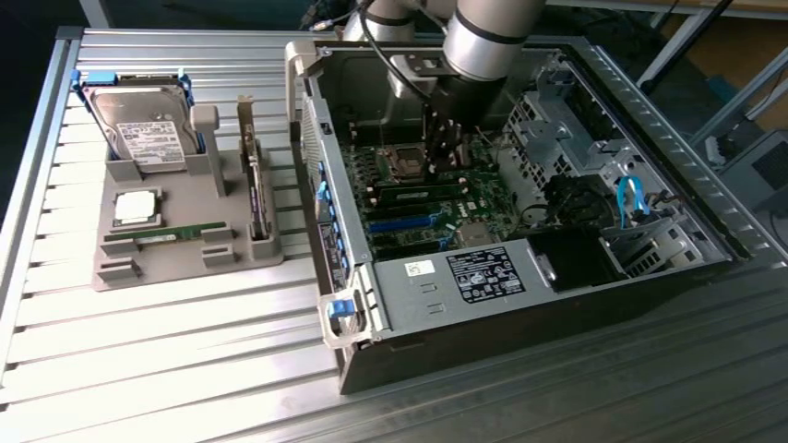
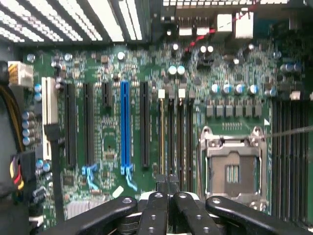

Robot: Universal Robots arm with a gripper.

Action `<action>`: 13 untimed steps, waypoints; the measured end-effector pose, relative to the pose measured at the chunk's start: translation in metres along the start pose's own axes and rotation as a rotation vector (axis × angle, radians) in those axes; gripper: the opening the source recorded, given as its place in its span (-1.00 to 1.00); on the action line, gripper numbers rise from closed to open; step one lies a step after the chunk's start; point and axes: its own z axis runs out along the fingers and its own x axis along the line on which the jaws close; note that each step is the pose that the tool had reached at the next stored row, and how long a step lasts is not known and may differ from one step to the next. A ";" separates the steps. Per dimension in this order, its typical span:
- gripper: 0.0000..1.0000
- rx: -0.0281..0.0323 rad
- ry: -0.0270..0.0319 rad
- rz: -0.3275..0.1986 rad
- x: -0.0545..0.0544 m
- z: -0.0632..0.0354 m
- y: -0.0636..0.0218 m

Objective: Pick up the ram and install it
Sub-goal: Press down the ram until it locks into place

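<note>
Ram (image 1: 166,233): green stick lying flat in a groove of the grey holder (image 1: 185,268), well apart from the hand, untouched.

Exterior view, by size:
- Bench (image 1: 185,369): slatted metal, carries everything.
- Computer case (image 1: 407,286): side open, at 3 o'clock of the holder. Motherboard (image 2: 107,147) exposed inside.
- Arm (image 1: 486,37): enters from 12 o'clock and reaches down into the case.
- Holder: at 9 o'clock of the case. Hard drive (image 1: 148,129) propped at its 12 o'clock end. Expansion card (image 1: 256,198) stands on edge along its 3 o'clock side. Silver CPU chip (image 1: 136,208) sits just at 12 o'clock of the ram.
- Hand (image 1: 441,148): low over the motherboard, near the CPU socket (image 2: 232,166).

Wrist view:
- Hand (image 2: 168,188): fingers pressed together, nothing visible between them. The tips are over the row of memory slots (image 2: 178,137), which lies between the socket and the blue slot (image 2: 125,127).
- Cannot tell whether the tips touch the board.
</note>
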 end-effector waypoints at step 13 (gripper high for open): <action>-0.80 0.0064 -0.0001 0.000 0.000 0.0016 0.0439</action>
